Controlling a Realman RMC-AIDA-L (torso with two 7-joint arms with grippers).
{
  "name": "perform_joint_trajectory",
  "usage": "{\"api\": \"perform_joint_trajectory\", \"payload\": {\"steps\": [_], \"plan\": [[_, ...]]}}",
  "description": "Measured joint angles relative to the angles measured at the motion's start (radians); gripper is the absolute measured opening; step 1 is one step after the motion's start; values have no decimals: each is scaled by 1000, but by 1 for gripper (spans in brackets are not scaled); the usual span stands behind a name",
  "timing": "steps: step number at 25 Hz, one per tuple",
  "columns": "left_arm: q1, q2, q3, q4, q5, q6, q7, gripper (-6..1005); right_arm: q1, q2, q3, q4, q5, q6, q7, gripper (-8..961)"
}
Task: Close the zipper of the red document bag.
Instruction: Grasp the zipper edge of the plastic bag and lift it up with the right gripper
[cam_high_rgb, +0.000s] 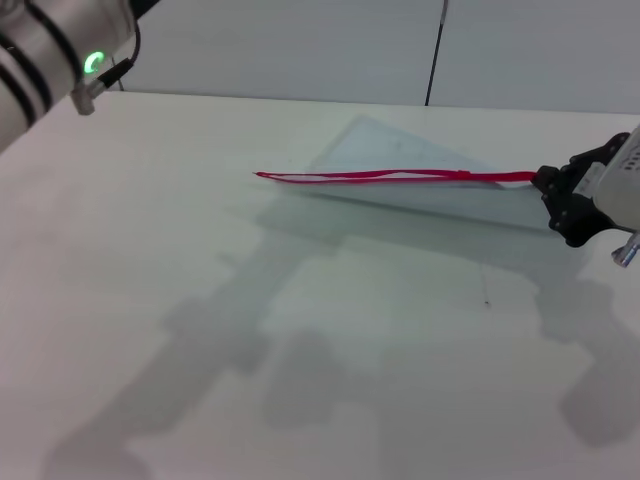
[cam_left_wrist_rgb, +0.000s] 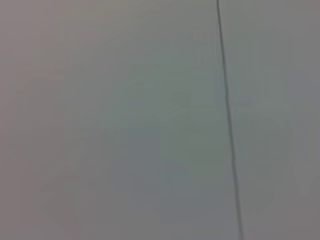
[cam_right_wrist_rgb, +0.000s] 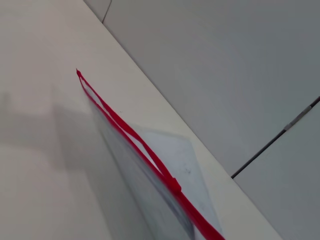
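- white tabletop (cam_high_rgb: 200, 300) fills most of the head view, matte and evenly lit, with soft grey shadows of the arms across its near half
- pale wall panels (cam_high_rgb: 300, 45) rise behind the table's far edge, split by a thin dark seam (cam_high_rgb: 434, 50); the left wrist view shows only such a panel and a seam
- red document bag (cam_high_rgb: 420, 165) is a translucent pale blue-grey pouch on the far right part of the table, its red-trimmed edge lifted and facing the robot while the far side rests on the surface
- zipper (cam_high_rgb: 390, 177) runs as a thin bright red strip along that raised edge; toward the robot's left the two red tracks stand slightly apart with a pale gap between them, and toward the right they merge into one line
- slider (cam_right_wrist_rgb: 174, 184) shows in the right wrist view as a small red lump where the tracks join
- right gripper (cam_high_rgb: 556, 195), black, sits at the right edge of the head view, clamped on the zipper's right end
- left gripper is out of sight; only the left arm (cam_high_rgb: 50, 50), with a green light, shows at the top left, well apart from the bag
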Motion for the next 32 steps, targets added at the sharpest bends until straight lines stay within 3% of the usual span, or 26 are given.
{"api": "perform_joint_trajectory", "payload": {"steps": [4,7,10,18,21,23,25,26,27,30,32], "plan": [[-31,90,34,-53,51,-101,-133,586,10,0,0,12,0,-3,0,15],[-42,126,48,-48,181,-103,-260,585,16,-1,1,17,0,-6,0,15],[-49,140,42,-47,351,-123,-414,585,17,-2,1,15,0,-7,1,15],[-77,145,-32,-47,877,-275,-853,584,18,-2,1,9,0,-9,2,15],[-88,117,-89,-46,1066,-362,-985,584,18,-1,0,4,0,-9,2,15],[-97,83,-131,-45,1204,-421,-1061,583,18,-2,0,3,1,-9,2,15],[-109,37,-195,-41,1346,-515,-1136,583,18,-2,-1,3,1,-9,2,15],[-128,-7,-277,-30,1445,-645,-1182,583,18,-2,-1,3,1,-9,2,15],[-128,-7,-277,-30,1445,-645,-1182,583,19,-2,-1,3,1,-9,2,15],[-174,-64,-390,-21,1569,-831,-1217,582,24,-1,-6,3,6,-9,2,15],[-201,-83,-429,-22,1636,-896,-1239,582,29,-2,-10,3,26,-9,0,15]]}}
